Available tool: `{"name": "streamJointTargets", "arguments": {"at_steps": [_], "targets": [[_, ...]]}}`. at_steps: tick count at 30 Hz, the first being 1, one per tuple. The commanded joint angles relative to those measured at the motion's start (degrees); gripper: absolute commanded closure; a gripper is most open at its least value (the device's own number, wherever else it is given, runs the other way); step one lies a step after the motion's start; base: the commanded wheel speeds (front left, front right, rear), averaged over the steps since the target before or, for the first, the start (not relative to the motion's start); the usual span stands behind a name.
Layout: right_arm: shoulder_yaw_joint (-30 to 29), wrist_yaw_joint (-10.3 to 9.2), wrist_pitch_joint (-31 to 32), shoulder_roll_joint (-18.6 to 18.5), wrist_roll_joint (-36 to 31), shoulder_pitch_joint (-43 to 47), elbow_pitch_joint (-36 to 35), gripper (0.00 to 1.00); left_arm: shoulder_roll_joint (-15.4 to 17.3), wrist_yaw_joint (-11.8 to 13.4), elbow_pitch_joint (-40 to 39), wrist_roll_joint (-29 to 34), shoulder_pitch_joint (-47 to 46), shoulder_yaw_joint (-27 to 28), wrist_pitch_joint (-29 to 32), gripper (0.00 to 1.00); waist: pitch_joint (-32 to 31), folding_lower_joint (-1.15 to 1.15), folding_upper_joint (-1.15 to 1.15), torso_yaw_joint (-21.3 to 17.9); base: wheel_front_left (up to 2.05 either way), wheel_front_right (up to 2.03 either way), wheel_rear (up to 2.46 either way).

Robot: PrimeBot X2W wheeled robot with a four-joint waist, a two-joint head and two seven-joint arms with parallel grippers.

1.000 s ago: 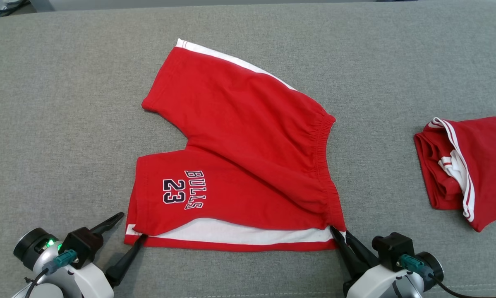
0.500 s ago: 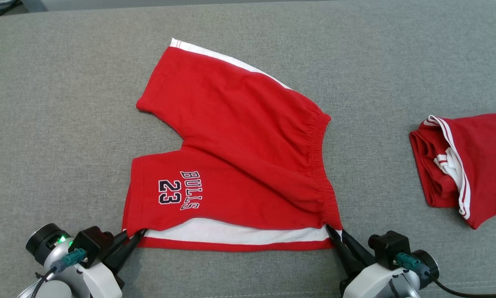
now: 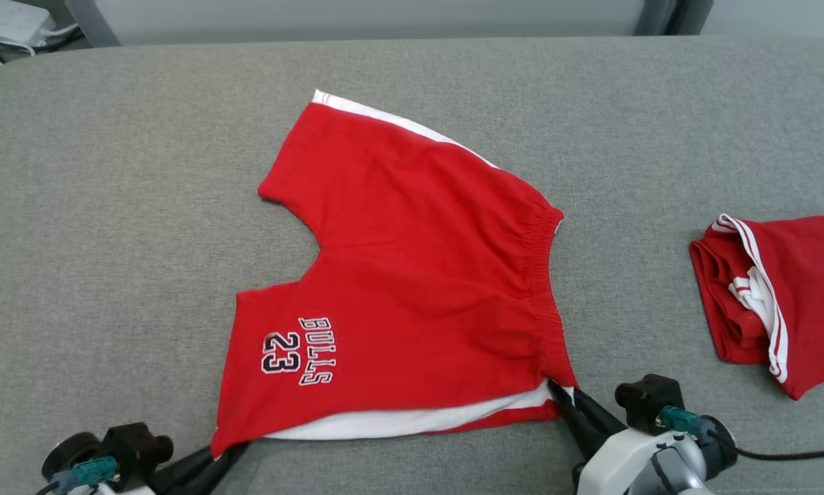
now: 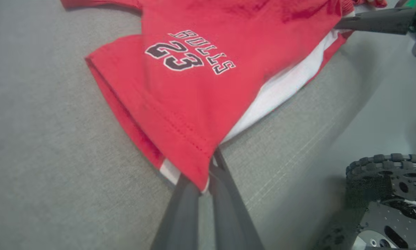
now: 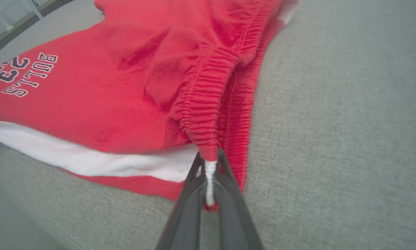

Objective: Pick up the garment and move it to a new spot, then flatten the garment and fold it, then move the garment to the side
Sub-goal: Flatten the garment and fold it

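Plainly, the red shorts (image 3: 412,275) lie spread on the grey surface (image 3: 109,206), white side stripes and "BULLS 23" print showing. The left gripper (image 3: 227,450) pinches the near leg-hem corner and the right gripper (image 3: 557,392) the waistband corner. A second red garment (image 3: 783,295), possibly a jersey, is cut off at the right edge.

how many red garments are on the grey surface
2. The red shorts lie spread in the middle, near corners pinched by the left gripper and right gripper. A folded red garment lies apart at the head view's right edge, partly cut off.
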Motion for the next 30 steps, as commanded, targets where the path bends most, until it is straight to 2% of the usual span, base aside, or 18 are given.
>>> {"name": "streamJointTargets", "arguments": {"at_steps": [1,4,10,11,15,19,24,30], "targets": [[1.29,-0.15,1.44,-1.22,1.01,-0.22,-1.97,1.0,3.54,0.26,-1.2,-2.15,-0.95,0.34,-0.6,1.0,-0.84,0.0,0.0,0.63,0.0,0.0,0.0],[1.68,-0.15,5.29,-3.64,3.68,0.35,-3.36,1.0,4.86,0.26,-1.21,-6.41,-1.41,-2.92,-0.6,1.0,-2.01,0.0,0.0,1.39,0.0,0.0,0.0],[1.3,-0.15,12.53,-7.51,8.22,1.6,-7.26,1.0,5.24,0.26,-0.33,-12.23,-2.79,-7.48,-0.6,1.0,-3.14,0.0,0.0,2.16,0.0,0.0,0.0],[1.29,-0.15,15.67,-8.29,9.73,2.41,-8.46,1.0,5.69,0.26,-0.01,-13.76,-3.28,-9.58,-0.6,1.0,-3.39,0.0,0.0,2.2,0.0,0.0,0.0],[0.39,-0.15,22.49,-9.74,12.22,4.54,-11.5,1.0,7.64,0.26,0.34,-16.78,-4.68,-13.71,-0.6,1.0,-3.86,0.0,0.0,1.99,0.0,0.0,0.0],[-1.67,-0.15,27.41,-10.45,11.96,6.26,-15.66,1.0,10.27,0.26,-0.83,-20.14,-5.76,-16.7,-0.49,1.0,-3.89,0.0,0.0,1.51,0.0,0.0,0.0],[-3.49,-0.15,27.23,-9.07,9.6,6.11,-20.19,1.0,14.38,0.26,-5.64,-21.55,-10.71,-17.57,-0.35,1.0,-2.78,0.0,0.0,1.49,0.0,0.0,0.0],[-5.03,-0.15,20.18,-4.94,3.13,2.09,-21.8,1.0,20.31,0.26,-13.14,-23.8,-22.42,-17.76,-0.34,1.0,1.0,0.0,0.0,1.0,0.0,0.0,0.0]]}}
